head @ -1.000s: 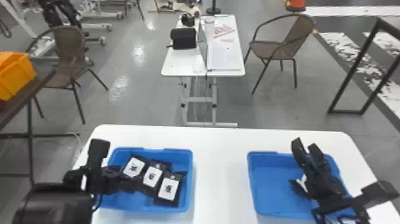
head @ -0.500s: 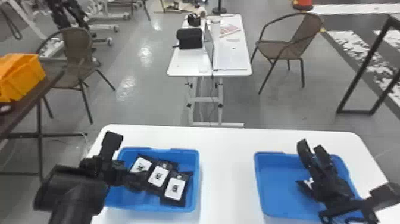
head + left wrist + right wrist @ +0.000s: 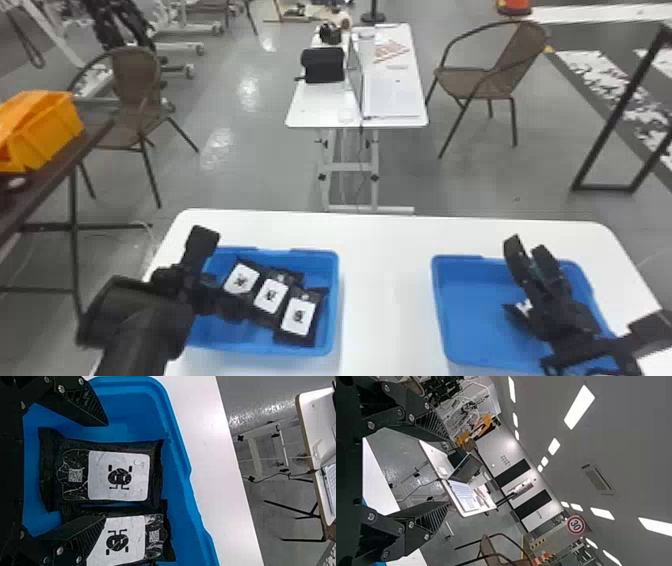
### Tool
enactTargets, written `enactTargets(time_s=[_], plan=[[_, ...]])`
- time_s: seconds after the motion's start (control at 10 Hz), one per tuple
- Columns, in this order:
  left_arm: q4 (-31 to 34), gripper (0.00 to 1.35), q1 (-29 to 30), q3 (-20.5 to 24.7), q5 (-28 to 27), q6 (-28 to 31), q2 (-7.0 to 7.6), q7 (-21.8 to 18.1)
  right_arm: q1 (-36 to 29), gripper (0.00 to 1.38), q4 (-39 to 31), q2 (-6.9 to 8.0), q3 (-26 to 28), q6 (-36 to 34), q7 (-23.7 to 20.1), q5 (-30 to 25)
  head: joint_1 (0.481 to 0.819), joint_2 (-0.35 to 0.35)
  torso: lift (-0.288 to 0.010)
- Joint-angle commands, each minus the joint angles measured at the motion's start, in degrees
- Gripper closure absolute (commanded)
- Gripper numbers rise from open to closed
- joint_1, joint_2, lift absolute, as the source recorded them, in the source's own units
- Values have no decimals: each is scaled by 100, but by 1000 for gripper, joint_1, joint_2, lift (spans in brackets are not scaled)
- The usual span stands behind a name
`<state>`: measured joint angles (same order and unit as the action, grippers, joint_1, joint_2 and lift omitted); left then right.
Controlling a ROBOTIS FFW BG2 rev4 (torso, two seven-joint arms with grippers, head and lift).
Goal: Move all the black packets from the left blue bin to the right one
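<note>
- Three black packets lie in the left blue bin, seven o'clock.
- Left pincer, fingers apart, is over them.
- Right pincer, fingers parted, hangs above the right blue bin, four o'clock.

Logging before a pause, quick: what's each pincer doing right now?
Left pincer: open, over packets in the left bin, none gripped.
Right pincer: open, empty, over the right bin.
</note>
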<state>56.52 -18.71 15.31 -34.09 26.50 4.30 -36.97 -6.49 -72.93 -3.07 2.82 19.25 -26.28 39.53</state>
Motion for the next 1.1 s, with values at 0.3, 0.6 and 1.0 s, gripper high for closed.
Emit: enactTargets(time_s=[0.3,0.6,1.0], plan=[[-370,823,-107,-98,-54,171,71,32,16,499,24,0,-1,-9,-35,46,695,70,0],[-335,1320,-71,-256,25,-31,185,-162,7,499,24,0,8,-9,-61,99,695,75,0],[1537,1208,1001,201,728,-1015,-123,-636,7,499,-2,0,-19,-9,-123,99,695,59,0]])
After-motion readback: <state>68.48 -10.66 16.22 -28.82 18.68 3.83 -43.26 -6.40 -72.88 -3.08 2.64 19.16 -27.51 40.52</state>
